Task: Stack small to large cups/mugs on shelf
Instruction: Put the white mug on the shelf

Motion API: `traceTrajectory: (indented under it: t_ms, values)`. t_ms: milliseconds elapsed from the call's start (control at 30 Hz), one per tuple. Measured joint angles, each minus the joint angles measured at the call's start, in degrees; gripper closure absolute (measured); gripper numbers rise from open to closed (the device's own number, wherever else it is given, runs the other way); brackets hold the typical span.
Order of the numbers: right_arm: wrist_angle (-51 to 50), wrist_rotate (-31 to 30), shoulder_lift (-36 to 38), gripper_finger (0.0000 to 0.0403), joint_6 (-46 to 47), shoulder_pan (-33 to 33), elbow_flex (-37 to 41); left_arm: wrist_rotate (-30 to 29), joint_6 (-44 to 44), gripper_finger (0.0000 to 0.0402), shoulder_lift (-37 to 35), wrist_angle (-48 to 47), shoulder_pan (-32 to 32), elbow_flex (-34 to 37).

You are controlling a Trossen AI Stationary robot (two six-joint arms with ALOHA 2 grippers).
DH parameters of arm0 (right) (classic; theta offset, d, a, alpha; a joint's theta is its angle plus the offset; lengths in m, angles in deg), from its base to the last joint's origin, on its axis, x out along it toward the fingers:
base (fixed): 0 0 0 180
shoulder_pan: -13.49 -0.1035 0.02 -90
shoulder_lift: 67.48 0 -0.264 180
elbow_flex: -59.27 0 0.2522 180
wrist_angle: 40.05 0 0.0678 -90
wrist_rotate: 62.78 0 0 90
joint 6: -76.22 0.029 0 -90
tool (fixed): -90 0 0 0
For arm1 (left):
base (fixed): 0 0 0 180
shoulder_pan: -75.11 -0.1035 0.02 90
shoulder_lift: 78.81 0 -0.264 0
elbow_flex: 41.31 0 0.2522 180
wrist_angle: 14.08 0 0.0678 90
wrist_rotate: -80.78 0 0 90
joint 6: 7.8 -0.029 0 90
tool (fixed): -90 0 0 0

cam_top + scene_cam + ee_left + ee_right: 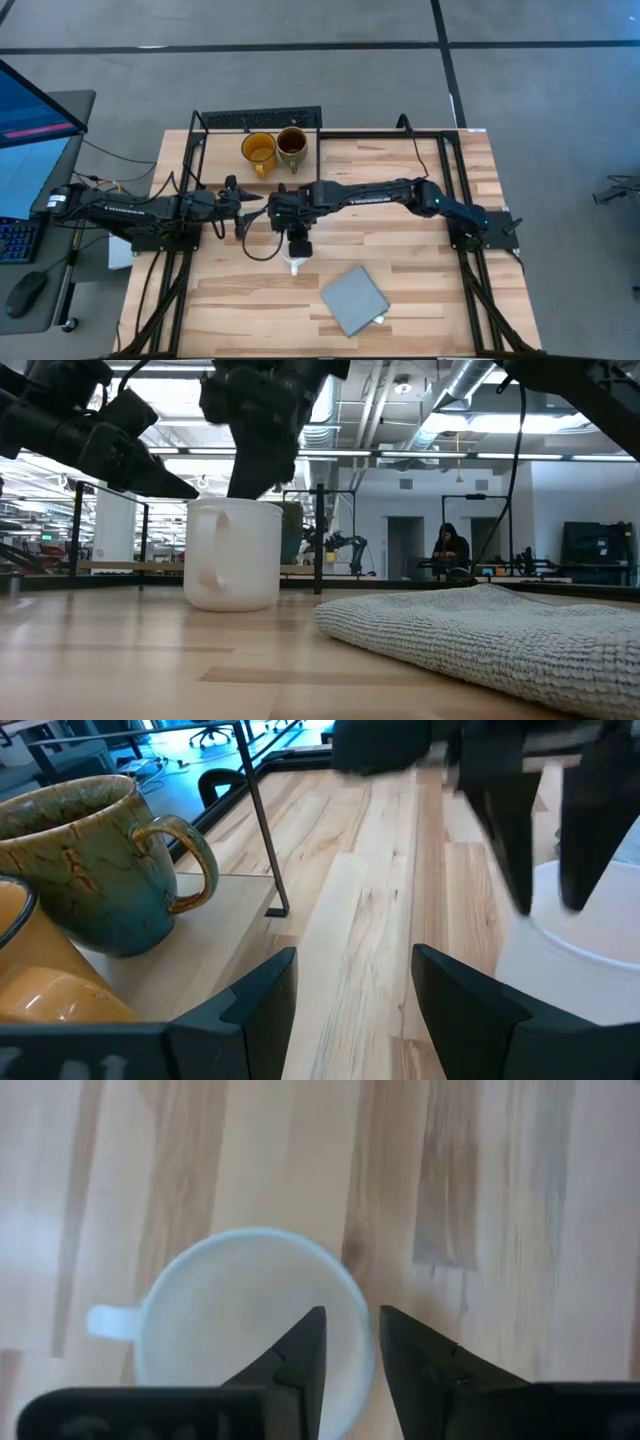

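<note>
The small white mug [232,555] stands upright on the tabletop, its handle [110,1320] pointing to the near side. My right gripper [350,1330] hangs open just above it, pointing steeply down. One finger is over the mug's inside and the other outside the rim. In the high view the gripper [298,245] covers most of the mug. The yellow-orange mug [258,150] and the olive-brown mug [291,146] stand side by side on the shelf [225,160], in front of its black back rail. My left gripper [355,980] waits open near the shelf's edge.
A grey cloth [354,300] lies flat on the table at the near side, to the right of the white mug. Black frame posts [262,830] stand at the shelf's corner. A person [448,550] sits far off in the room behind.
</note>
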Motion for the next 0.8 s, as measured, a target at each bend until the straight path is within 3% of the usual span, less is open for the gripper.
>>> traceTrajectory:
  t_ms: [200,333,533,800]
  values:
    - [-6.3,0.0,0.1,0.0284,-0.4,-0.1,-5.3,2.2,0.4,0.0211,0.0,-0.9,0.0,0.0]
    - [-7.7,-0.1,3.9,0.0284,-0.8,0.3,-4.2,5.7,0.6,0.0211,0.0,-0.9,0.0,0.0]
    - [-8.6,-0.4,10.3,0.0284,-5.2,0.5,-4.1,5.9,1.6,0.0211,0.0,-0.7,0.0,0.0]
    - [-9.3,-7.6,21.1,0.0284,-8.3,3.1,-4.1,5.9,3.4,0.0211,0.0,-0.5,0.0,0.0]
